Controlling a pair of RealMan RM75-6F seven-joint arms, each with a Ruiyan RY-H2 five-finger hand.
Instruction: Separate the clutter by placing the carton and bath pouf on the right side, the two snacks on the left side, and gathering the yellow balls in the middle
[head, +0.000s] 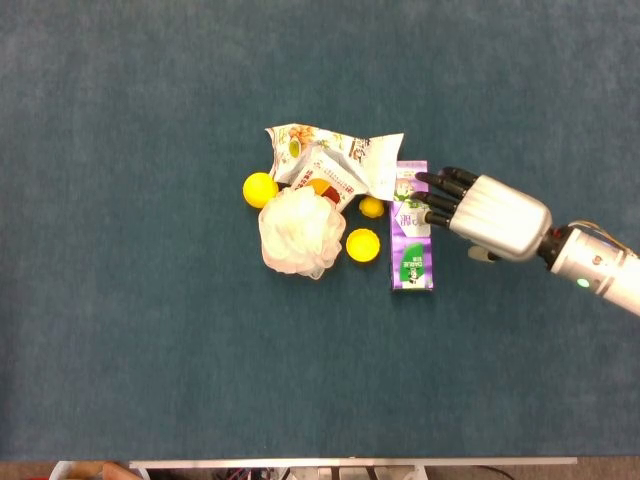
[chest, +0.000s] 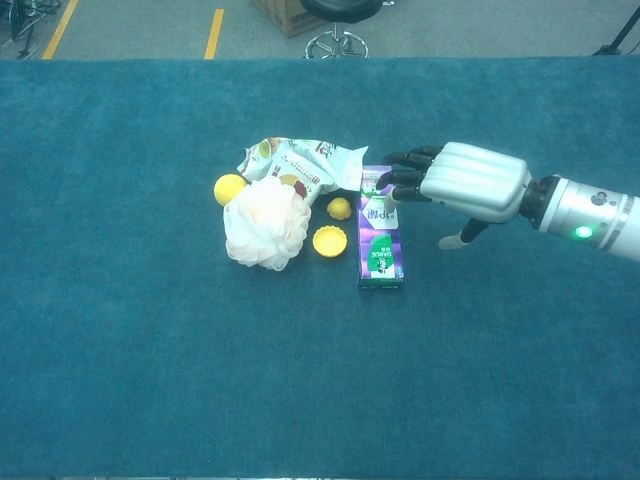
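A purple carton (head: 412, 232) (chest: 380, 232) lies flat at the right edge of the pile. My right hand (head: 485, 214) (chest: 462, 182) reaches in from the right, open, its dark fingertips (head: 428, 196) over the carton's far end; the thumb hangs apart to the carton's right. A white bath pouf (head: 298, 230) (chest: 264, 224) sits left of the carton. Two crumpled snack bags (head: 335, 165) (chest: 300, 163) lie behind it. Yellow balls lie around the pouf: one on the left (head: 259, 188) (chest: 229, 188), one between pouf and carton (head: 363, 244) (head: 372, 206), beside a ridged yellow cap. The left hand is not visible.
Blue cloth covers the table (head: 150, 350). The table's front edge (head: 350, 462) runs along the bottom of the head view. A stool base (chest: 335, 40) and a box stand on the floor beyond the far edge.
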